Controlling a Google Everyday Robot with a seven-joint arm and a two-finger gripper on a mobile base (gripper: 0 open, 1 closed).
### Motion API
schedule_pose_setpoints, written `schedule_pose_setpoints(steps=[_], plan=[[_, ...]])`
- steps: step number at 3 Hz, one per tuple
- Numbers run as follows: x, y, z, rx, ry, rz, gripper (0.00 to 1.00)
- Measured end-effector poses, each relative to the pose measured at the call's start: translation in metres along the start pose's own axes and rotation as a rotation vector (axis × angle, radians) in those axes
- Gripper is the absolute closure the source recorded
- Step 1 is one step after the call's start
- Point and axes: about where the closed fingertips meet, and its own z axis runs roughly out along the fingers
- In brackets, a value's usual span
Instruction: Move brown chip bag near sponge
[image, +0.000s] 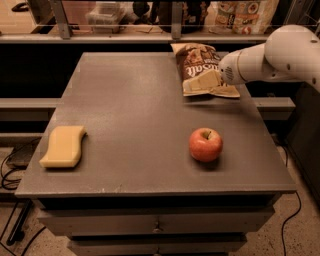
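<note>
Grey table (125, 100) carries sponge (64, 146) front left, apple (205, 144) front right and brown chip bag (196, 61) rear right; gripper (200, 83) lies over the bag's near half.

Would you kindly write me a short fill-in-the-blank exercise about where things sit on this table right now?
1. In the camera view, the sponge lies near the front ____ corner of the table.
2. The red fruit, nearer the front than the brown chip bag, is an ____.
3. The gripper is at the ____, far from the sponge.

Missing words: left; apple; brown chip bag.
</note>
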Motion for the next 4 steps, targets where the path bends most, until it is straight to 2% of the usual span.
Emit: schedule_pose_setpoints(steps=[1, 2, 3, 4], plan=[[0.002, -0.013, 0.020, -0.011, -0.015, 0.033, 0.10], [0.009, -0.024, 0.031, -0.023, -0.009, 0.058, 0.27], [0.003, -0.026, 0.029, -0.032, -0.026, 0.040, 0.51], [-0.016, -0.018, 0.016, -0.037, -0.056, -0.018, 0.75]])
